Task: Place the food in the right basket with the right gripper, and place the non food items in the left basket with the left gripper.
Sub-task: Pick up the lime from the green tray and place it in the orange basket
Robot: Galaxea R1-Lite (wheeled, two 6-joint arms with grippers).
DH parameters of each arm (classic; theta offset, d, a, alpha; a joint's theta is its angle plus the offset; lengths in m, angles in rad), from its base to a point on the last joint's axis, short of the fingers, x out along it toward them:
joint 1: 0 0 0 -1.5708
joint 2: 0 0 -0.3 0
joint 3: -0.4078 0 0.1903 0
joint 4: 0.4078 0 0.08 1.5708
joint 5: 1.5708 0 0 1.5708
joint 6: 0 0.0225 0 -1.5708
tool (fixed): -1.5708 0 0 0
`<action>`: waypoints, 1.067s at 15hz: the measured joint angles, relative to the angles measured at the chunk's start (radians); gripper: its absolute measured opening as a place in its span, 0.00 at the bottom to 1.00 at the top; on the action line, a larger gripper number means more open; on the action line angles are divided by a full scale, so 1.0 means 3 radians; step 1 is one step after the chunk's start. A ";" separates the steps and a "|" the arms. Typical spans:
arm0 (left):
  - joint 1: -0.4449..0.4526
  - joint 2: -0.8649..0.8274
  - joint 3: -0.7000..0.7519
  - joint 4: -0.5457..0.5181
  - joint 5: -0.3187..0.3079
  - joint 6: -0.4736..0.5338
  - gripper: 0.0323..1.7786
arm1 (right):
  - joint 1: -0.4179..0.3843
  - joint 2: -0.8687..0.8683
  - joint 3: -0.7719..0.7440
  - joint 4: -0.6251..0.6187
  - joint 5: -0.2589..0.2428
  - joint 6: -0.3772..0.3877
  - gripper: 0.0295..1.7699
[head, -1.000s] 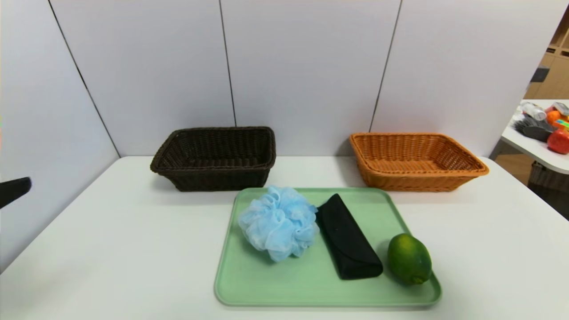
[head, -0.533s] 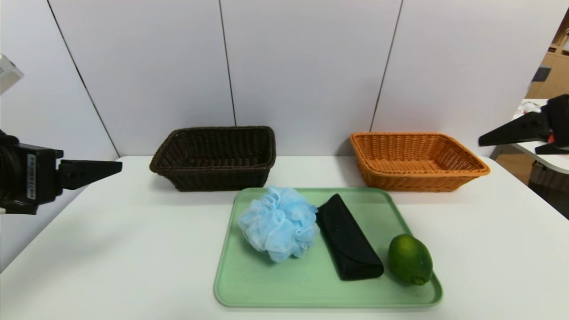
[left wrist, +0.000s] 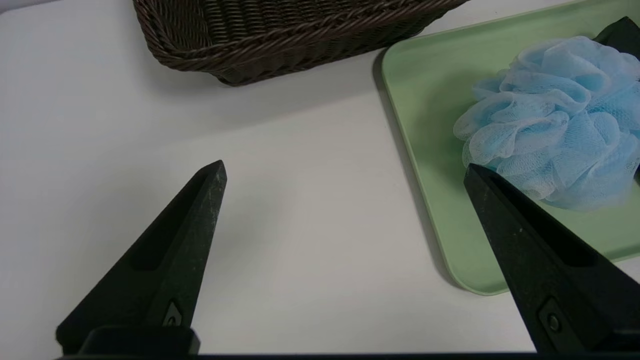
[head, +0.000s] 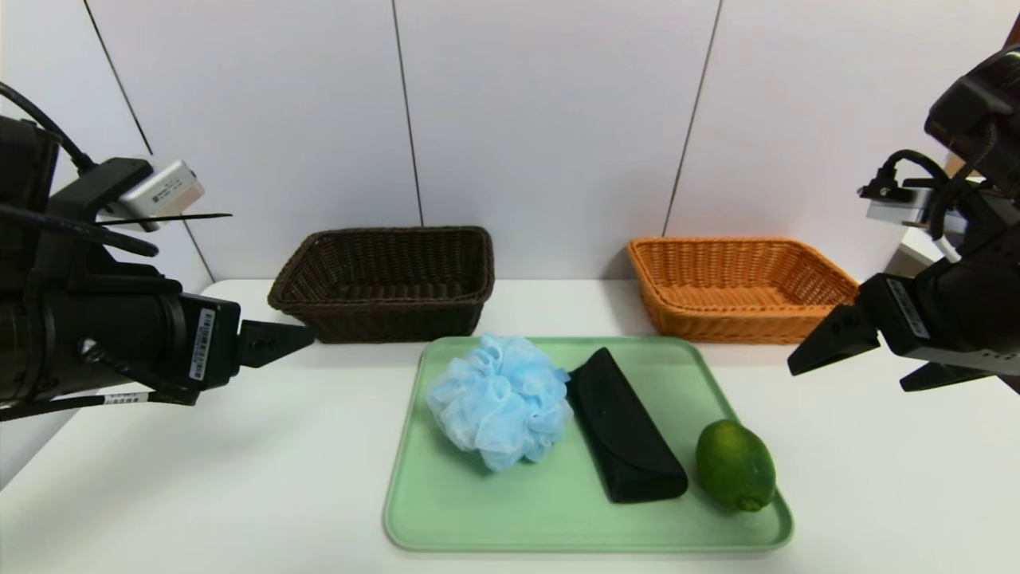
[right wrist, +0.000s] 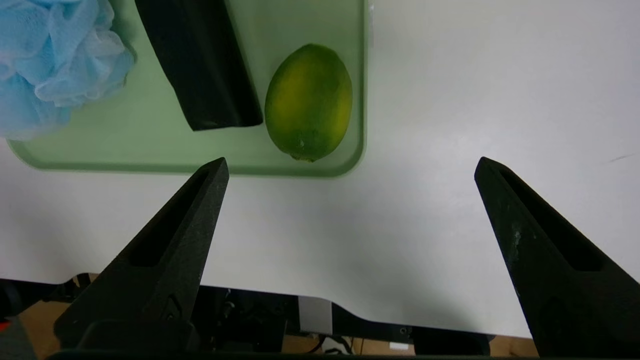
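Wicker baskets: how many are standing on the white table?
2. The dark brown basket stands behind the green tray's left corner; the orange basket stands behind its right corner. Neither holds anything visible.

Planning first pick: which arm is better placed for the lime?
Right. The lime lies at the tray's right end, nearer the open right gripper; the left gripper is beyond the pouf.
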 joint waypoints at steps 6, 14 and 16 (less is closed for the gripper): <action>-0.0085 0.0065 0.0123 0.0001 0.0004 -0.0079 0.95 | 0.0521 0.0282 -0.0033 0.0095 -0.0084 0.0726 0.96; -0.0093 0.0087 0.0164 -0.0026 0.0000 -0.0140 0.95 | 0.0770 0.0784 -0.0133 0.0204 -0.0336 0.1022 0.96; -0.0093 0.0086 0.0235 -0.0172 0.0000 -0.0130 0.95 | 0.0763 0.0877 -0.0140 0.0210 -0.0334 0.1078 0.96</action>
